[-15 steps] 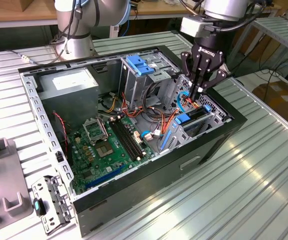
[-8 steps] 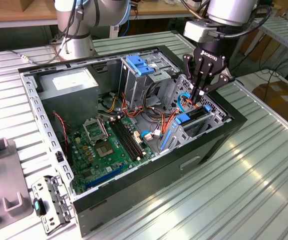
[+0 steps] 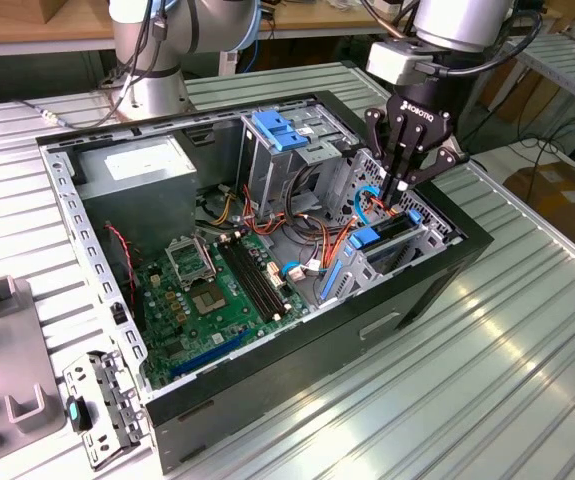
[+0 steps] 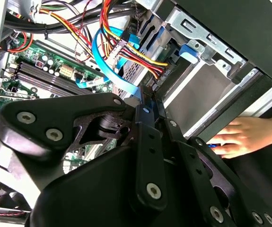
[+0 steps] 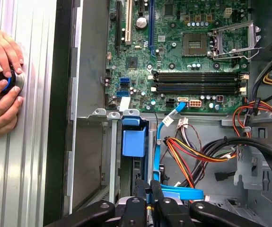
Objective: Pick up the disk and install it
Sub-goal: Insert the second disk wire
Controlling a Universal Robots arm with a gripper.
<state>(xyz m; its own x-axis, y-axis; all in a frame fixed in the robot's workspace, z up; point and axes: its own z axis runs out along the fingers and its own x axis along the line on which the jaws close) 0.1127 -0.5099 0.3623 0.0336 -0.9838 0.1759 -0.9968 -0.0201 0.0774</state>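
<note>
You have one open computer case (image 3: pixel 297 340) on the desk (image 3: pixel 487 370), with one green motherboard (image 3: pixel 217 290) inside carrying four memory slots (image 5: pixel 199 81) (count them in the first wrist view). One grey power supply box (image 3: pixel 147 165) sits in its corner. One loose metal bracket (image 3: pixel 107 405) lies outside. Two hands (image 5: pixel 1 75) rest beside the case.

I see the computer case (image 3: pixel 267 400) on the tabletop (image 3: pixel 487 380); the disk (image 3: pixel 392 232) sits in its bay, gripper (image 3: pixel 399 185) directly above it.
</note>
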